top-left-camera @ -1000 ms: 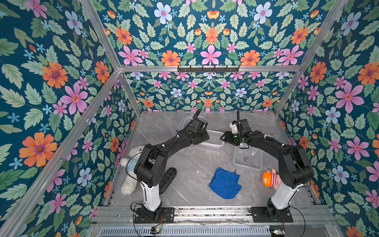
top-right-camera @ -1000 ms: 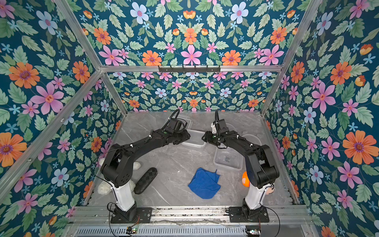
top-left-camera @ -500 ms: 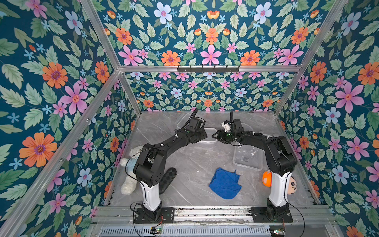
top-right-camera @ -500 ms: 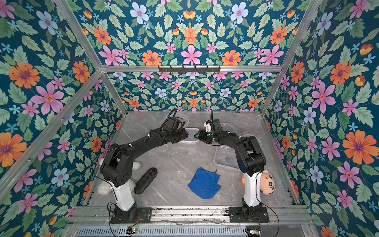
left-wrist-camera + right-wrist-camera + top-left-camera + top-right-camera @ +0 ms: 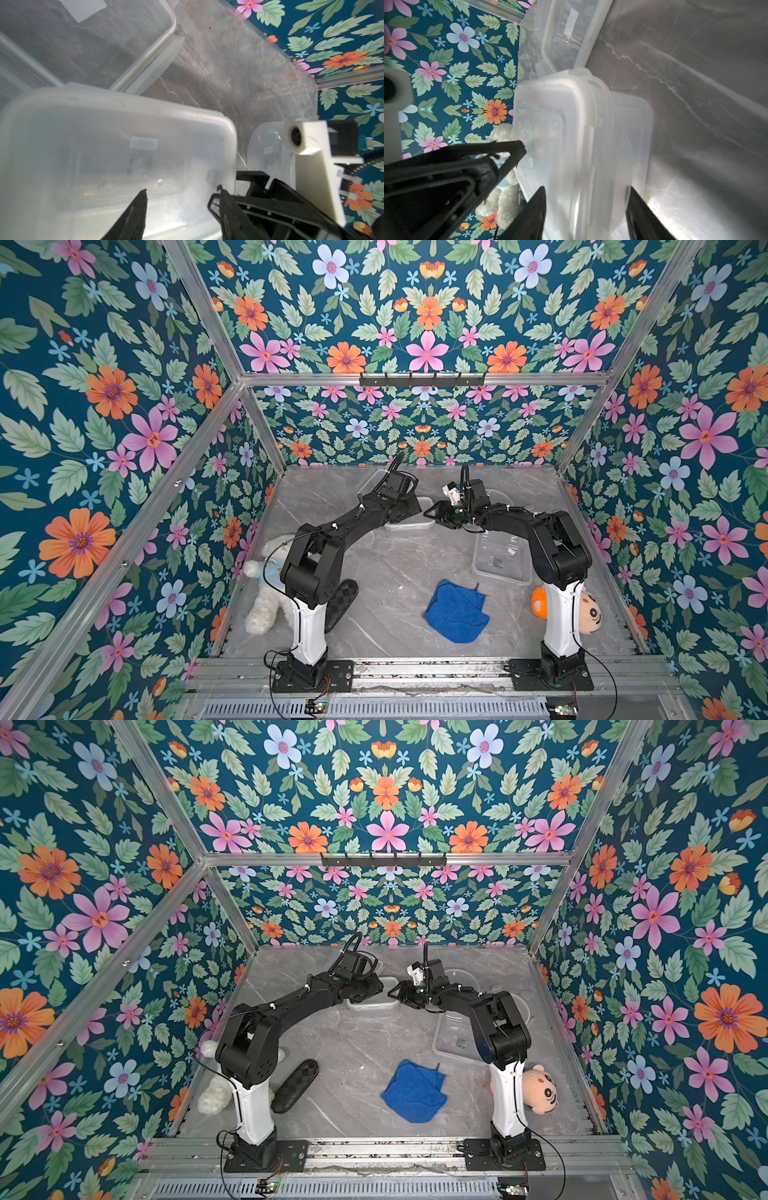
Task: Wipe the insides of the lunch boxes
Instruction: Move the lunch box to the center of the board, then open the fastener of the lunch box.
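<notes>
Both arms meet over the small rectangular lunch box (image 5: 411, 525), which sits mid-table toward the back edge. The large square lunch box (image 5: 500, 558) stands near the right edge. The round lunch box (image 5: 262, 145) is just beyond the rectangular one, toward the back right corner. The blue cloth (image 5: 456, 612) lies loose near the front edge, well apart from either tool, so no wiping seems to have started on this box.

The left tool (image 5: 181, 190) hangs over the box top, half parted and holding nothing. The right tool (image 5: 586, 188) has its fingers (image 5: 535, 212) on either side of the box's end, close against the plastic. I cannot tell whether they actually pinch it.

In the right wrist view the rim looks layered and has a tab, so the lid is probably still on, and the step in hand looks like opening or steadying the box.

To do it well:
- **Steady the body.** One tool should pin the box flat against the table (image 5: 395, 572).
- **Take the lid by the tab.** The other tool should grip only the rim tab and peel it upward, not drag the whole box.
- **Squeeze lightly.** The thin plastic will likely flex and slip.
- **Mind the spacing.** The tools sit almost tip to tip, so only one should move at a time.
</notes>
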You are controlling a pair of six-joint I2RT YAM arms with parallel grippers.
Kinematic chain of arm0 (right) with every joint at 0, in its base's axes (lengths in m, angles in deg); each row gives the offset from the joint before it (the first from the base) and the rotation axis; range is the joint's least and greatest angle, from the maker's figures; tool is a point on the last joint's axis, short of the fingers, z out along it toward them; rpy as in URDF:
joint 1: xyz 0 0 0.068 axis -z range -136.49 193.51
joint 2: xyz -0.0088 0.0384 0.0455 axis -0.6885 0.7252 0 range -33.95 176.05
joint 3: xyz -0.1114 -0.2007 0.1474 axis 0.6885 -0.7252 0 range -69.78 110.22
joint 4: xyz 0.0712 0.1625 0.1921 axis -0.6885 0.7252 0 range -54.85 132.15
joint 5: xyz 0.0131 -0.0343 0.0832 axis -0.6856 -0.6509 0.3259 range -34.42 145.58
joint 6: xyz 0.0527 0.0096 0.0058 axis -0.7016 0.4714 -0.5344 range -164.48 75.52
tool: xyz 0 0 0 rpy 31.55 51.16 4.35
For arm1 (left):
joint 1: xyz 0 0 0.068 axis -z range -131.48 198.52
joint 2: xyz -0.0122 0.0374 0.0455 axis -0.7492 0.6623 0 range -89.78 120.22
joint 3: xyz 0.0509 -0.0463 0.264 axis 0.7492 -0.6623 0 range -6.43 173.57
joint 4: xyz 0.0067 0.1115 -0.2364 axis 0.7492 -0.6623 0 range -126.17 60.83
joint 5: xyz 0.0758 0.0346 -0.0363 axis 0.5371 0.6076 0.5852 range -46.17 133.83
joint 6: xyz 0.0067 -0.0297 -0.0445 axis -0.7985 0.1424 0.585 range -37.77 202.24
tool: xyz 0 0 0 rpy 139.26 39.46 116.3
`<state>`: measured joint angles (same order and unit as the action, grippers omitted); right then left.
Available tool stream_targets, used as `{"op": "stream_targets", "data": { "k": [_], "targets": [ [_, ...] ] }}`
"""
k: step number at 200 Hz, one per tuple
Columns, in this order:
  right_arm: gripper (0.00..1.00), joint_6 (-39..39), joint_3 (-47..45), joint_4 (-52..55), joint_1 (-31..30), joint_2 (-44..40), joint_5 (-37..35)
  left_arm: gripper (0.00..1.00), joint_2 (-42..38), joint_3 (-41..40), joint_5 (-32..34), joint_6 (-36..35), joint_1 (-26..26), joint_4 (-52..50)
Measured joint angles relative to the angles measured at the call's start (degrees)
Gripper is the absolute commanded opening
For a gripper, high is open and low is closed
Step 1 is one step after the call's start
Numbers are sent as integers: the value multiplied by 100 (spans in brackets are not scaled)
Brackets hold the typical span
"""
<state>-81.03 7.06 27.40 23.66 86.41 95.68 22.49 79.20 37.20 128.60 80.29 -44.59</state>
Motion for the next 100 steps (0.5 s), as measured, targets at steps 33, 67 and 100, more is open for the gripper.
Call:
{"op": "stream_targets", "data": {
  "k": [33, 67, 100],
  "targets": [
    [63, -238, -269, -485, 96, -9, 168, 57, -48, -195, 114, 0, 0, 170],
    [58, -444, -328, -876, 138, 22, 192, 57, -234, -551, 284, 26, -4, 372],
    [43, -804, -385, -1307, 179, 136, 374, 56, -328, -846, 356, 87, -4, 699]
  ]
}}
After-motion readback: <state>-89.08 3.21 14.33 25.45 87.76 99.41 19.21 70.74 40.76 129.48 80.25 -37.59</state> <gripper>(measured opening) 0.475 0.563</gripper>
